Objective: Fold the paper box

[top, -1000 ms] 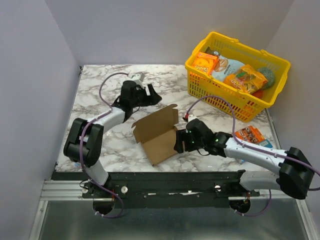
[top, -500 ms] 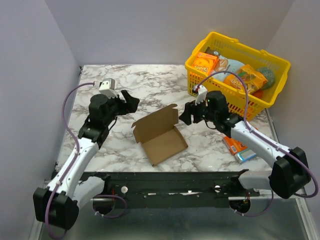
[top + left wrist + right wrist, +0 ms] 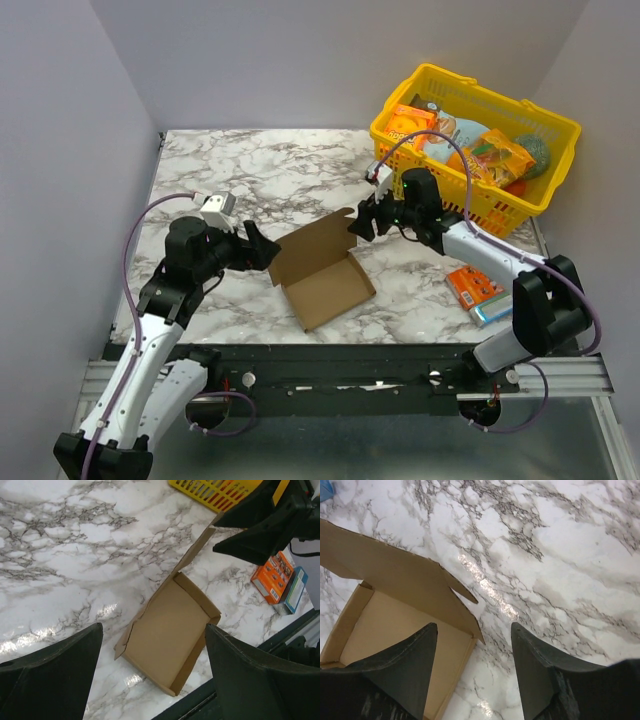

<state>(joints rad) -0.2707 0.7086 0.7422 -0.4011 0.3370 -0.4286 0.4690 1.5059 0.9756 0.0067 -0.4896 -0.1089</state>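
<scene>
Both arms are swinging inward toward the paper box, which is sitting mid-table with its lid raised. Left gripper and right gripper are hanging wide, empty. Risk: a one-sided push sliding the box and buckling the lid.

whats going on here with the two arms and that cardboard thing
Two robot arms are folding a brown paper box on the marble table. Its tray is formed and the lid flap stands open. The left gripper is open beside the box's left corner, the right gripper open at the lid's right corner. Neither grips it.
</scene>
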